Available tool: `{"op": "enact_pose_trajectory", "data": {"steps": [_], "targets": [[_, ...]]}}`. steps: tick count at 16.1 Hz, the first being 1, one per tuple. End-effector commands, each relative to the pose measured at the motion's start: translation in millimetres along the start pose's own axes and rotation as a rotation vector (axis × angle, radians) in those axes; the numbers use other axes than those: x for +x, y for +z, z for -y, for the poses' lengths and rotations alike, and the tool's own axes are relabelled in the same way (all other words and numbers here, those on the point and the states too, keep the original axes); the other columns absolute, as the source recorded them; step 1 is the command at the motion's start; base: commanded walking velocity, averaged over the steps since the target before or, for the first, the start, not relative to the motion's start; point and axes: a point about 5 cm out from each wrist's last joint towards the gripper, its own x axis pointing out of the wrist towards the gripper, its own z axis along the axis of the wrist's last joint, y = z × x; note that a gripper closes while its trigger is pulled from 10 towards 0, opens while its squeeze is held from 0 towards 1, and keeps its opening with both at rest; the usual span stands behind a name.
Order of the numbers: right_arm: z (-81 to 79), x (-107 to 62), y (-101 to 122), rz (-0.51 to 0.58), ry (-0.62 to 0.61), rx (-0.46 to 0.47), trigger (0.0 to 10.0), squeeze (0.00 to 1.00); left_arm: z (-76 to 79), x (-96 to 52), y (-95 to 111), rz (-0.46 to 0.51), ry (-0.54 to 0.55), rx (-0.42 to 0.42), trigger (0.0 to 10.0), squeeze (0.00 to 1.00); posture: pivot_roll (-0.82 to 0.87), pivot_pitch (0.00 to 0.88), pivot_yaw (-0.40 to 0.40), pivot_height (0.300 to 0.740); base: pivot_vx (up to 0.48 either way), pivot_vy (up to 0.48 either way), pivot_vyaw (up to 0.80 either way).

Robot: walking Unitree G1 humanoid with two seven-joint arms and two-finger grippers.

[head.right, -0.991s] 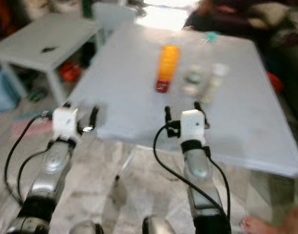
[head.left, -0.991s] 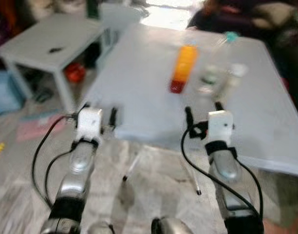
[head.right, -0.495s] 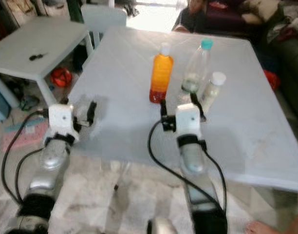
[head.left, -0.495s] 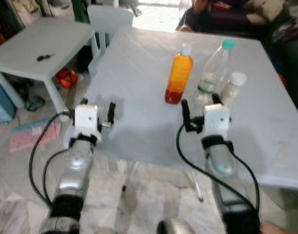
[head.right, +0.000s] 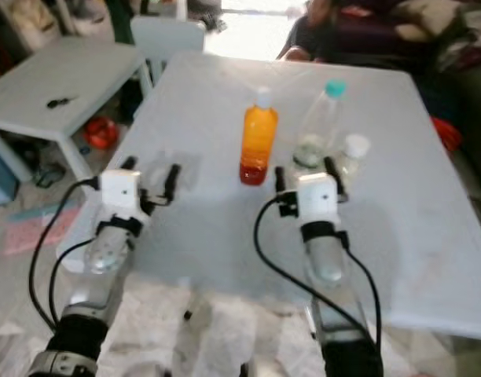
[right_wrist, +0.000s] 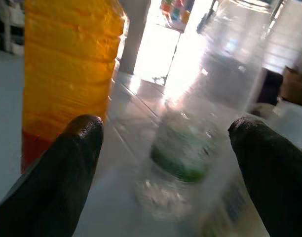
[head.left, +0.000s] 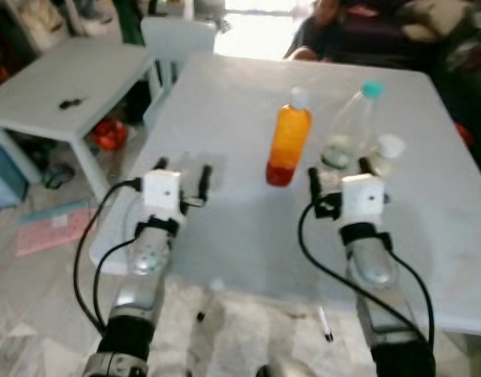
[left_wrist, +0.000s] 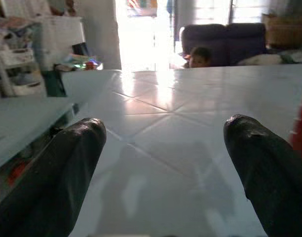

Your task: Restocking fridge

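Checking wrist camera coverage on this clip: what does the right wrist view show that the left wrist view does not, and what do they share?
Right wrist view: the clear bottle stands between the open fingers of the right gripper, with the orange bottle alongside it.

Left wrist view: the open fingers of the left gripper over bare table, a smaller side table, and a person by a dark sofa at the far end.

Shared: the white table surface, bright backlight, and the orange bottle, just a blurred sliver at the left wrist view's edge.

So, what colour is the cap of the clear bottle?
Teal, on the clear bottle; the right eye view shows it best.
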Motion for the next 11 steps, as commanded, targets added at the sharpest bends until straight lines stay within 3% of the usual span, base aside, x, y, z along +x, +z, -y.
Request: {"op": "enact_pose_trajectory", "data": {"steps": [1,8,11], "targets": [[-8.4,1.6,4.9,0.021,0.019,0.015,10.0,0.00,-11.3,-3.5,-0.1,-0.002,0.029,0.009,10.0,0.00,-0.07,0.041,-0.023,0.740,0.000,0.000,0.00],[-17.8,0.9,8.8,0.042,0.056,0.016,10.0,0.00,-11.5,-6.4,0.1,-0.006,0.025,0.003,10.0,0.00,-0.07,0.059,-0.020,0.740,0.000,0.000,0.00],[-25.0,10.8,25.0,0.102,0.089,0.018,10.0,0.00,-11.5,-6.4,0.5,-0.007,0.018,0.005,10.0,0.00,-0.07,0.070,-0.014,0.740,0.000,0.000,0.00]]}}
